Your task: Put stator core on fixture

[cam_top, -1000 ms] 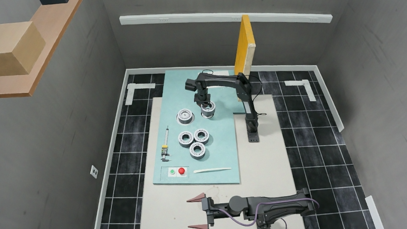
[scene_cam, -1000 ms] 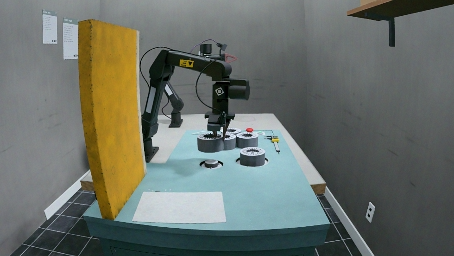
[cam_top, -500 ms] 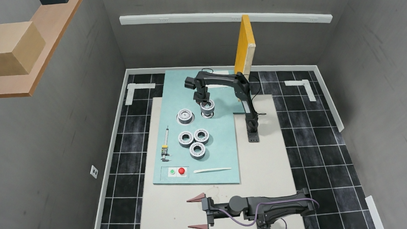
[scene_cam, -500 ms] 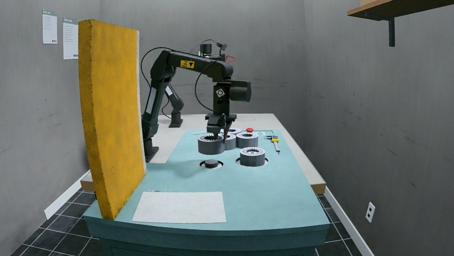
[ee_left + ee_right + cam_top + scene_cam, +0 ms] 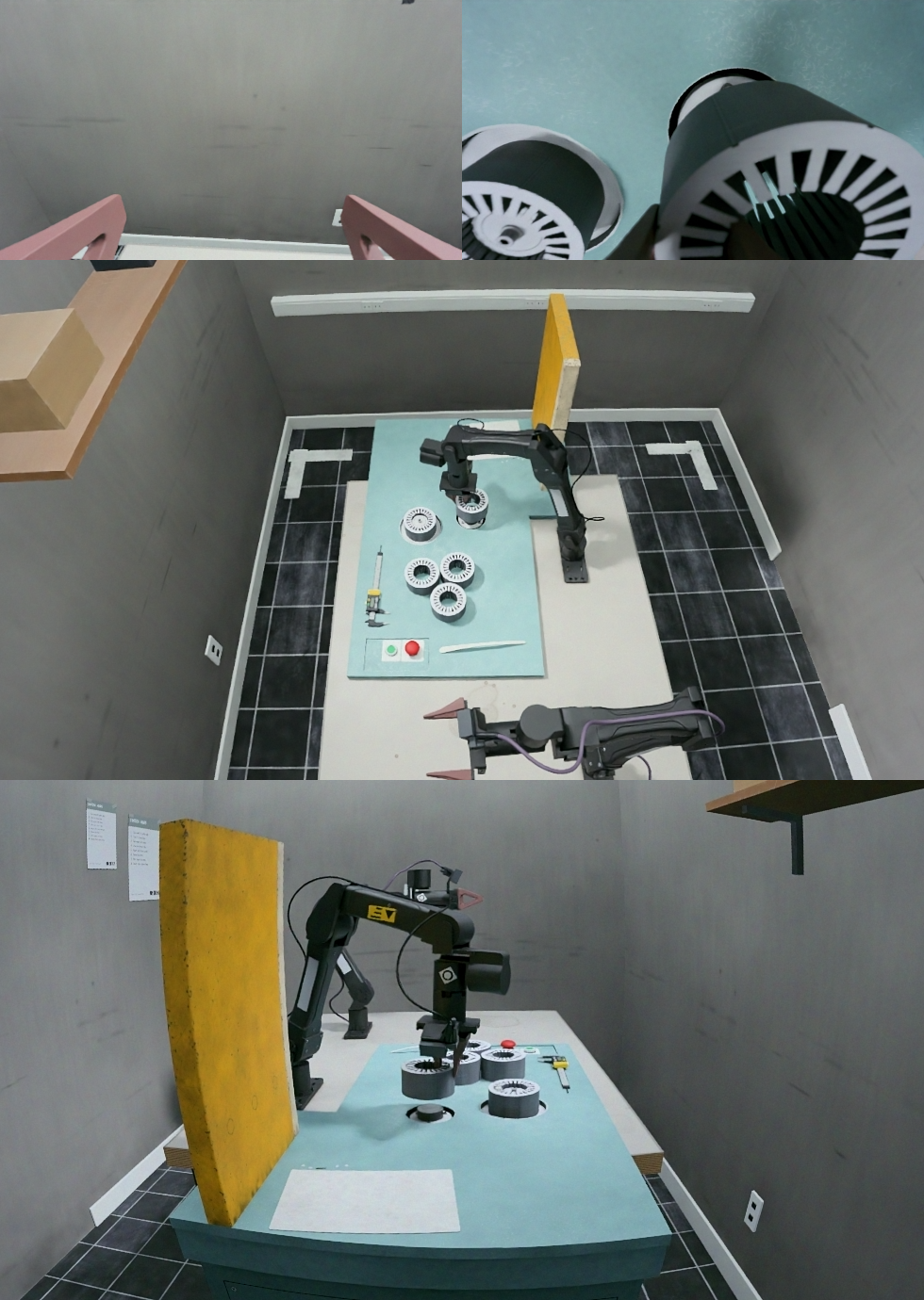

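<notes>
In the exterior view, lower centre, a round plug (image 5: 430,1113) shows in the empty fixture (image 5: 411,1116) (image 5: 470,525); the top view hides it beneath the raised stator core (image 5: 471,511) (image 5: 427,1081) (image 5: 726,137). The right gripper (image 5: 467,498) (image 5: 450,1057) is closed partway on that core's wall. The left gripper (image 5: 447,740) (image 5: 232,205), bottom centre from above, gapes wide, holding nothing; its own camera shows mostly grey wall (image 5: 231,118).

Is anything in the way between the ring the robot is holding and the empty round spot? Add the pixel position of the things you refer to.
Nothing visible is in the way. The stator core (image 5: 471,511) (image 5: 427,1083) (image 5: 754,110), in the right gripper (image 5: 467,499) (image 5: 447,1064), hangs just above the empty fixture's plug (image 5: 430,1113).
</notes>
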`<state>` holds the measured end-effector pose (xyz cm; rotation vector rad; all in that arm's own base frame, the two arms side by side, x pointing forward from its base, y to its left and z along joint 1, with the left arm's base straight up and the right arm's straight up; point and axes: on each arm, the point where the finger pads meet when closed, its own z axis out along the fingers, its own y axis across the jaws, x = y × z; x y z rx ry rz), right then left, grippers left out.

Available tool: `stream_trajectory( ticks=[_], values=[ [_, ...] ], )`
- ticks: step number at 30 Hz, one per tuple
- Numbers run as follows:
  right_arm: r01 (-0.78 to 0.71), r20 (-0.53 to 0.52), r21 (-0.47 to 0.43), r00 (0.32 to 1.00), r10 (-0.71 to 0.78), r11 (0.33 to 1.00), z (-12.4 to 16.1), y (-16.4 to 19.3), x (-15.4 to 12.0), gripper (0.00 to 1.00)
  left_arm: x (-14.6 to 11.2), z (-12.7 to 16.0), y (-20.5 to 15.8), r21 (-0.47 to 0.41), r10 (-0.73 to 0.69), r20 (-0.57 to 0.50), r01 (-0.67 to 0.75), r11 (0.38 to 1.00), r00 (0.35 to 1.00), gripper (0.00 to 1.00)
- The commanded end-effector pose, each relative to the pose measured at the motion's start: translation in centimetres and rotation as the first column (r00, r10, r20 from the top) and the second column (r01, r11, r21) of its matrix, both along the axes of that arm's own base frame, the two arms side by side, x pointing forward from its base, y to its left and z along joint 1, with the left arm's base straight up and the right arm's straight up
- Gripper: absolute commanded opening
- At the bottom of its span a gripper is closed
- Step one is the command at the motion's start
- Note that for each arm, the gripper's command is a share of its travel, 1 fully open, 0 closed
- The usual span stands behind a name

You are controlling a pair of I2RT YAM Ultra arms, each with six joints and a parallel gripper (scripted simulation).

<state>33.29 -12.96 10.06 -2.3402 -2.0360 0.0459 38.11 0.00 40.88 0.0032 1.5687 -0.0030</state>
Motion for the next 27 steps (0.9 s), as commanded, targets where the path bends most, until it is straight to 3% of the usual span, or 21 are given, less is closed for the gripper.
stream_trajectory(
  ticks=[1, 16, 19, 27],
  values=[
    [0.009, 0.077, -0.035, 0.997, -0.007, 0.999, 3.5, -0.7, 0.0, 0.00, -1.2, 2.0, 0.2, -0.009, 0.011, 0.047, -0.010, 1.000, 0.999, 1.00],
    [0.009, 0.058, -0.031, 0.998, -0.007, 0.999, 1.2, -0.5, -0.2, 0.00, -1.2, 2.0, 0.2, -0.009, 0.011, 0.047, -0.010, 1.000, 0.999, 1.00],
    [0.017, 0.102, -0.045, 0.995, -0.012, 0.999, 0.8, -1.1, 0.9, 0.00, -1.2, 2.0, 0.2, -0.009, 0.011, 0.047, -0.010, 1.000, 0.999, 1.00],
    [0.008, 0.060, -0.034, 0.998, -0.006, 0.999, -0.5, -0.9, 0.2, 0.00, -1.2, 2.0, 0.2, -0.009, 0.011, 0.047, -0.010, 1.000, 0.999, 1.00]
  ],
)
